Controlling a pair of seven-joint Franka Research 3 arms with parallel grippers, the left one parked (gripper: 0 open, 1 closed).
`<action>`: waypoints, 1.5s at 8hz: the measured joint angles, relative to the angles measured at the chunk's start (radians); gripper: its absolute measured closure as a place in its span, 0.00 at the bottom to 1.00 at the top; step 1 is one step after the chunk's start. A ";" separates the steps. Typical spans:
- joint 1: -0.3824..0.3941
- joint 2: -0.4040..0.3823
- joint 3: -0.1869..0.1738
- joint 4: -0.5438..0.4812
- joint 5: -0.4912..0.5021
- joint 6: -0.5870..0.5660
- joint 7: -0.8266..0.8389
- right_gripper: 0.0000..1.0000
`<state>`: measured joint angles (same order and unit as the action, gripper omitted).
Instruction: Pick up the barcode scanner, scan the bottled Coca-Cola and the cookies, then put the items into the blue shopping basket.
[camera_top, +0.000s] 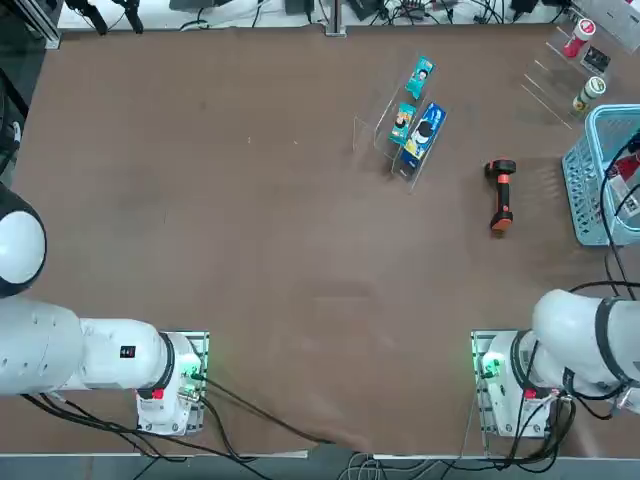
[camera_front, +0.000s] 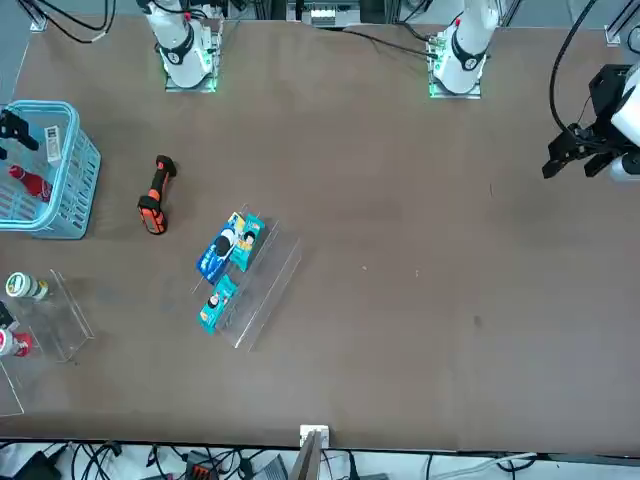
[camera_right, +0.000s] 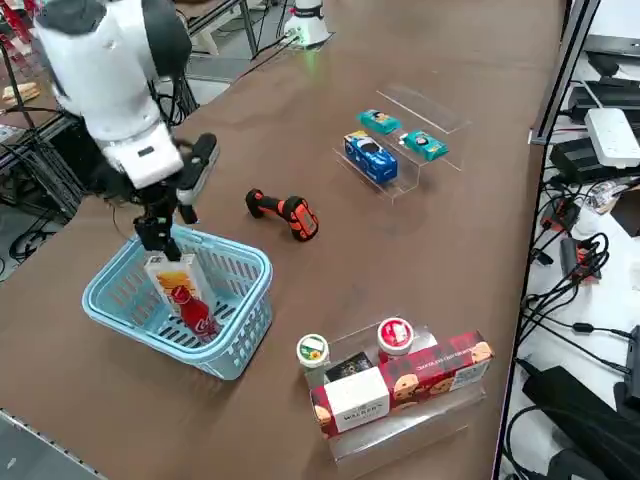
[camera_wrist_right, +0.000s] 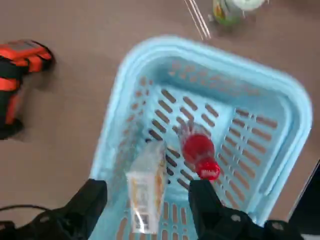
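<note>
The blue shopping basket (camera_right: 232, 335) stands at the table's right edge. Inside it lie the bottled Coca-Cola (camera_wrist_right: 199, 152), red label up, and the cookies (camera_wrist_right: 146, 192), a white carton with an orange picture leaning on the basket floor. My right gripper (camera_wrist_right: 147, 202) hangs just above the basket, directly over the carton. It is open, with a gap between each finger and the carton. The side view shows the same gripper (camera_right: 160, 238) over the cookies (camera_right: 170, 275) and the Coca-Cola (camera_right: 197, 312). The barcode scanner (camera_top: 500, 196), black and orange, lies on the table left of the basket (camera_top: 592, 185).
A clear acrylic stand (camera_top: 400, 140) holds a blue packet and teal packets near the table's middle back. A second clear stand (camera_right: 420, 415) beyond the basket carries a red and white carton (camera_right: 400, 385) and two capped bottles. Cables trail off the table's right edge.
</note>
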<state>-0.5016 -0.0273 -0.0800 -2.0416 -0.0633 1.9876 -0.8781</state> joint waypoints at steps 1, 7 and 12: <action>0.067 -0.009 0.003 0.086 0.002 -0.091 0.001 0.00; 0.593 -0.098 0.019 0.333 0.007 -0.388 0.513 0.00; 0.701 0.035 -0.001 0.500 0.003 -0.468 0.851 0.00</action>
<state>0.1990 0.0076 -0.0814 -1.5419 -0.0603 1.5194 -0.0267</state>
